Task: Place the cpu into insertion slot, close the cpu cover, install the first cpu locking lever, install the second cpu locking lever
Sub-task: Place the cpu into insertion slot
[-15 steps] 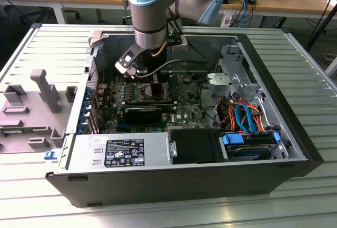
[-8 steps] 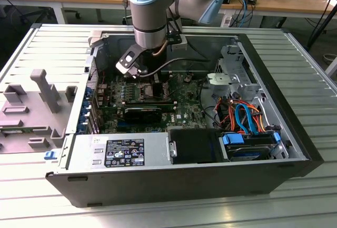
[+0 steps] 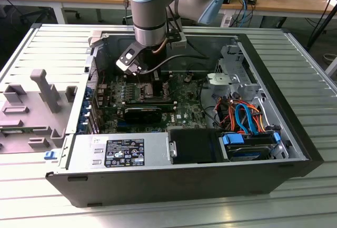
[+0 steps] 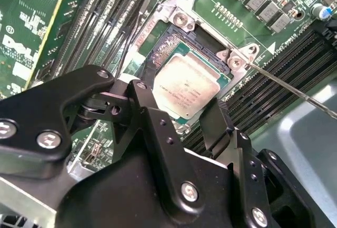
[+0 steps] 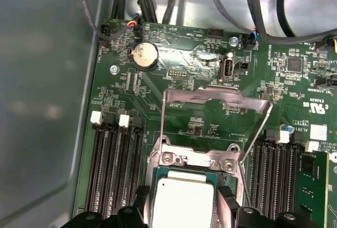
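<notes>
One arm [image 3: 152,7] reaches down into the open computer case [image 3: 158,186]. The case lies on its side, so the circuit board [image 5: 174,75] faces up and can be approached from above.

The gripper [image 4: 178,99] stands over the insertion slot [image 4: 162,57] and is clenched on the cpu [image 4: 184,88]. In both wrist views its two black fingers [image 4: 142,101] sit against opposite edges of the chip. The metal top and the other two edges are left free. A grip by the edges holds the chip level and spares its underside from contact until it is squared with the slot.

The cpu lies within the outline of the slot's metal rim. In the second wrist view a strip of the slot's dark contact field shows past one edge of the chip. The chip is therefore probably not fully seated, though the angle allows no firm reading.

The cpu cover [image 5: 200,94] stands swung up on its hinge beyond the slot, with the board visible through its window. Raised like this, it leaves the chip a free path down. One thin locking lever [image 4: 284,82] juts from a corner of the slot, unhooked, and crosses the memory slots [image 4: 295,54]. The cover is not yet closed and the lever is not yet latched.
</notes>
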